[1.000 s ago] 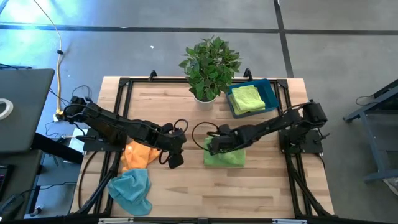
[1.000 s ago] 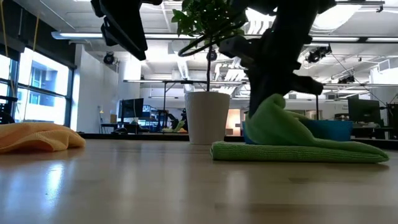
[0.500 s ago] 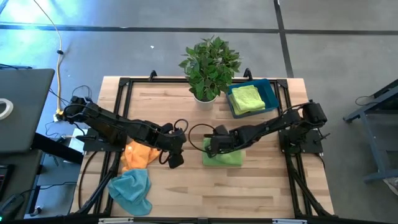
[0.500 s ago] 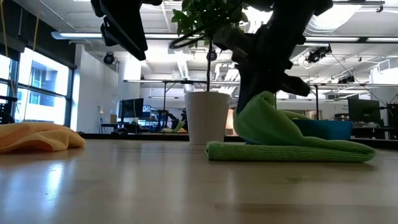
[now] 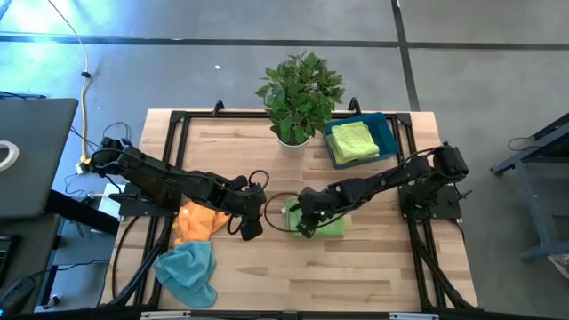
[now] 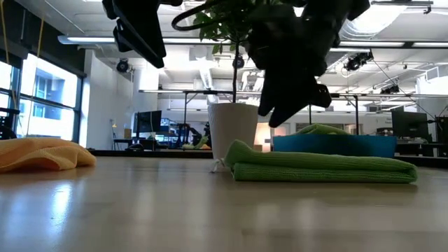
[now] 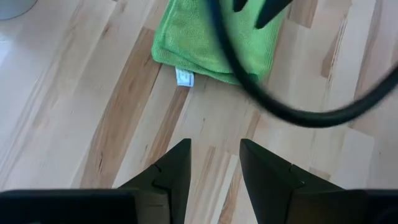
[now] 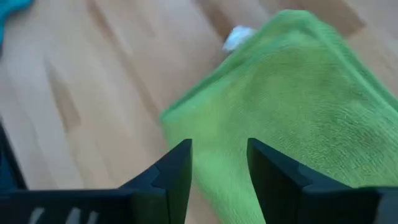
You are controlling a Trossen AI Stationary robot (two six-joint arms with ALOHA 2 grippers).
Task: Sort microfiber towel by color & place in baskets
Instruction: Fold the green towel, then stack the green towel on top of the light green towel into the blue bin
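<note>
Four microfiber towels are counted: a folded green microfiber towel lying flat near the middle of the table, a lighter lime-green towel inside the basket, a crumpled orange towel toward the left side, and a crumpled light-blue towel just in front of the orange one. One shallow teal-blue rectangular plastic basket is seen, set at the far right corner of the table, just beside a single white pot holding a leafy green plant. Two dark arms are present. The right gripper is held just above the left edge of the folded green towel, its fingers parted and nothing held between them; in the right wrist view the green cloth is seen beyond the gap. The left gripper is poised over bare wood between the orange towel and the green one, its fingers likewise apart and empty. A small white tag is shown at the green towel's corner. The surface is a pale butcher-block wooden table edged by a black metal frame. Beyond it, an open workshop with ceiling lights, windows and distant benches is seen in the low view.
</note>
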